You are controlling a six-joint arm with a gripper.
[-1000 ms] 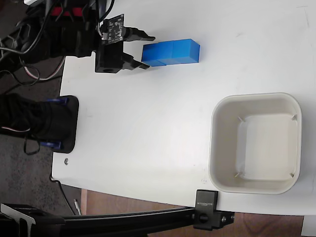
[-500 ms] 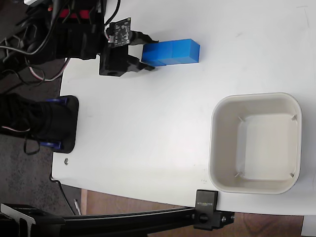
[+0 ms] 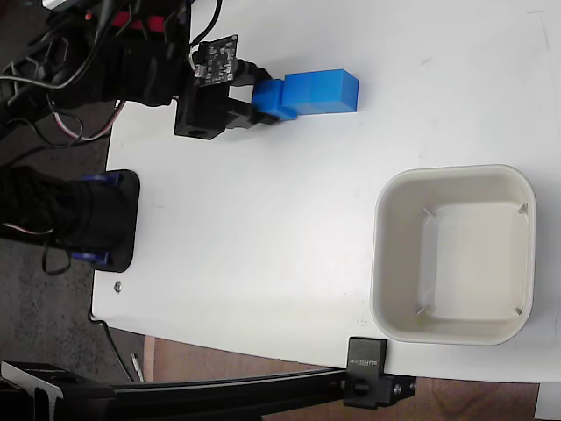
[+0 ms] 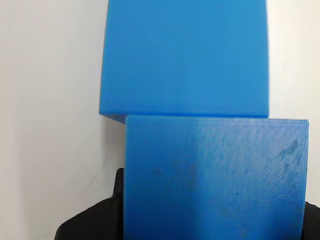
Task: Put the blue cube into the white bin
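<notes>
Since half a second ago, one small bright-blue cube [image 3: 270,98] has shifted a little sideways, out of line with the row; the big white table [image 3: 289,237] holds the off-white square plastic bin [image 3: 453,254] at lower right in the fixed view, well apart from it; the other blue blocks [image 3: 323,91] sit just beside that cube; the black two-finger gripper [image 3: 254,92] pinches it.

wrist view: blue cube [image 4: 215,180] cut by bottom edge | gripper [image 4: 215,220] mostly hidden behind it
</notes>
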